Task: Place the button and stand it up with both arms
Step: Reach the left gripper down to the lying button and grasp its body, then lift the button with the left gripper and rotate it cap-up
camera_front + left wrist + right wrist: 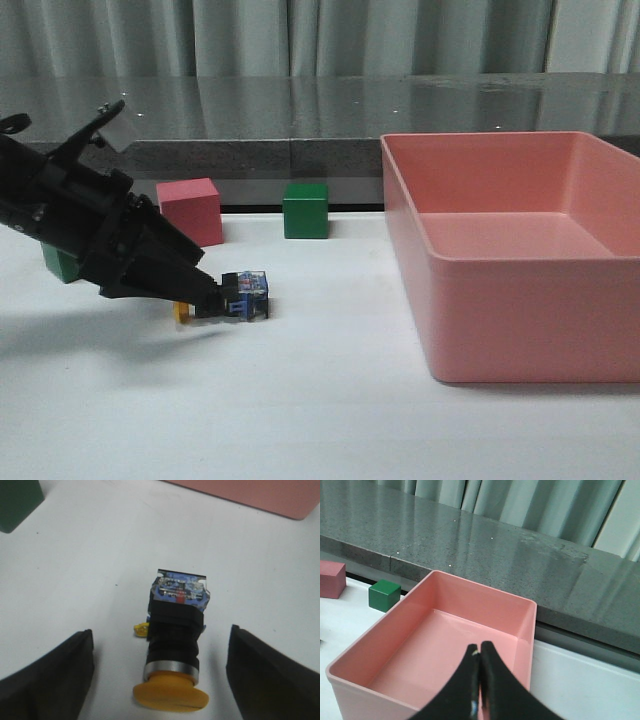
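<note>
Straddling the lying button (175, 645), left tool (160, 675) wide open, untouching

no readable text, labels, numbers anywhere

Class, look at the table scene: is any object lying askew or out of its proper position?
Yes. The button lies on its side on the white table, its yellow cap pointing sideways rather than up. The left gripper is open around it, fingers apart from its body. The cubes and pink bin look orderly.
</note>
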You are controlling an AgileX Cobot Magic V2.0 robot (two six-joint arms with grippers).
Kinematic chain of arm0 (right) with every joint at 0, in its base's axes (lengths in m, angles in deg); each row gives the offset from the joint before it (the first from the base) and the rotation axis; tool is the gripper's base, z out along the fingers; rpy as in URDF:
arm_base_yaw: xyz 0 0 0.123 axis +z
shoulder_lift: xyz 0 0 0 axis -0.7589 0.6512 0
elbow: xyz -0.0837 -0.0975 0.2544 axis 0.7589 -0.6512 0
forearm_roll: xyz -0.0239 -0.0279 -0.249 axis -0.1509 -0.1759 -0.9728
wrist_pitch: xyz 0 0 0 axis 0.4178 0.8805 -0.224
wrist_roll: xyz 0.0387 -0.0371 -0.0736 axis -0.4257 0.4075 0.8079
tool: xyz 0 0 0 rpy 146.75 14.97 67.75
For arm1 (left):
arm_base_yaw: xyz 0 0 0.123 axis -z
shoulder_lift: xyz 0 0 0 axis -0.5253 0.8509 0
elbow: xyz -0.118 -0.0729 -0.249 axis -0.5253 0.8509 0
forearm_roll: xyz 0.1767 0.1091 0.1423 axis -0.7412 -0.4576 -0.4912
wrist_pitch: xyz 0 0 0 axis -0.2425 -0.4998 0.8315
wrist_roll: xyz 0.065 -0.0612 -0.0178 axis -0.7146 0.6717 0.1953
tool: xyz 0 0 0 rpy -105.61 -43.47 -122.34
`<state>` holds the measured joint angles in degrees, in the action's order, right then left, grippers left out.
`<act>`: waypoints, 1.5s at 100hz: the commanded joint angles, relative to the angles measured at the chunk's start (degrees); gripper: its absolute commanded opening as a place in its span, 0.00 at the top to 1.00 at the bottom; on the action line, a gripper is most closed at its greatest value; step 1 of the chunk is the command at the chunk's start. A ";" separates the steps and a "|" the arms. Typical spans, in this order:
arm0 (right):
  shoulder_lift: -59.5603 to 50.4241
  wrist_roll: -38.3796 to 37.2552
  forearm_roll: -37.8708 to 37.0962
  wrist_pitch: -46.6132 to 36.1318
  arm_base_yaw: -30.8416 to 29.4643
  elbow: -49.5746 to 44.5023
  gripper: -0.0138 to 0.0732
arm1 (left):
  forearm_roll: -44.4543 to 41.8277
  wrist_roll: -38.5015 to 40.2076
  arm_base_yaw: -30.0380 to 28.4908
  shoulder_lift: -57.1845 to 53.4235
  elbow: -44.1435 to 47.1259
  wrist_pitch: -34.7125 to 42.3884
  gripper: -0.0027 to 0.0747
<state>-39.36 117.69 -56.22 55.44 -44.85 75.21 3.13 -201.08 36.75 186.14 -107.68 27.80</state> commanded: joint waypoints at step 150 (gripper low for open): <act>0.49 0.15 0.55 -6.00 -0.42 1.68 0.91 | -105.04 70.74 27.81 -14.49 -18.03 1.79 0.99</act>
<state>-39.36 117.69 -56.22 54.27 -44.89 75.21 -93.05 -136.30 61.68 171.52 -123.91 29.59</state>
